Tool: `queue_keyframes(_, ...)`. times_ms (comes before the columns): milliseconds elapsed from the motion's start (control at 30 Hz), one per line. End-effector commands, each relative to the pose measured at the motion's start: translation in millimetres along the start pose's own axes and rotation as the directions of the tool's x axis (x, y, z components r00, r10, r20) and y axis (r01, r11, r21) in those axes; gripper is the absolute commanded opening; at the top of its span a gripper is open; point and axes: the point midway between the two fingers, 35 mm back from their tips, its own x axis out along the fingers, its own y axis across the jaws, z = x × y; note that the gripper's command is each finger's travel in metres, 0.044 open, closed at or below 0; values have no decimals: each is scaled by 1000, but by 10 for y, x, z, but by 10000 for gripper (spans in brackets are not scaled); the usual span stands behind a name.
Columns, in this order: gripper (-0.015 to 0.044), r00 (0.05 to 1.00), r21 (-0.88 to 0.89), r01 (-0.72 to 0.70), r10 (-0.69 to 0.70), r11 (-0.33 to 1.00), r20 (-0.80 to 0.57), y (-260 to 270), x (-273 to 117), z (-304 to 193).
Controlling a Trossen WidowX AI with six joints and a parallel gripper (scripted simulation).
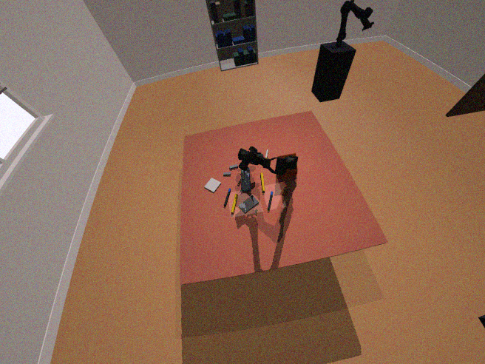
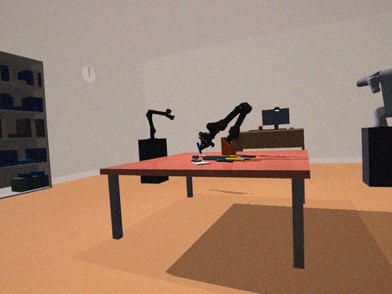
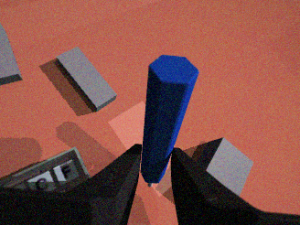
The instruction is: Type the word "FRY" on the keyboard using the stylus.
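Note:
My gripper (image 1: 243, 166) (image 2: 201, 149) (image 3: 156, 152) is shut on the blue stylus (image 2: 198, 146) (image 3: 168, 102). The stylus is hexagonal, and its thick end rises above the fingertips in the wrist view. Its thin tip shows just below the fingers there, and I see no contact with a key. The dark keyboard (image 1: 245, 183) (image 2: 213, 158) lies on the table, with its far-end corner at the lower left of the wrist view. A white key marked F (image 3: 66, 171) shows near that corner. The key beside it is partly hidden by the left finger, as is most of the keyboard.
Grey blocks (image 3: 87, 79) (image 3: 232, 166) lie around the stylus. A white square pad (image 1: 212, 184), a yellow pen (image 1: 262, 183), another yellow pen (image 1: 234, 203), dark pens with blue ends (image 1: 270, 202) (image 1: 227, 197) and a grey flat slab (image 1: 249, 204) lie around the keyboard.

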Motion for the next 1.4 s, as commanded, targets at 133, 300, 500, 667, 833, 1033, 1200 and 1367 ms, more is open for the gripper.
queue_keyframes(133,0,981,49,-85,75,995,179,169,-215,80)
queue_keyframes(300,0,947,76,-165,137,983,289,284,-386,118)
queue_keyframes(500,0,914,89,-230,184,969,361,361,-522,132)
queue_keyframes(667,0,915,89,-230,183,969,360,378,-476,96)
queue_keyframes(833,0,915,90,-230,183,969,359,423,-338,-24)
queue_keyframes(1033,0,915,90,-230,184,969,359,445,-267,-96)
queue_keyframes(1200,0,915,90,-230,184,969,359,445,-267,-96)
queue_keyframes(1367,0,915,90,-230,184,969,359,445,-267,-96)
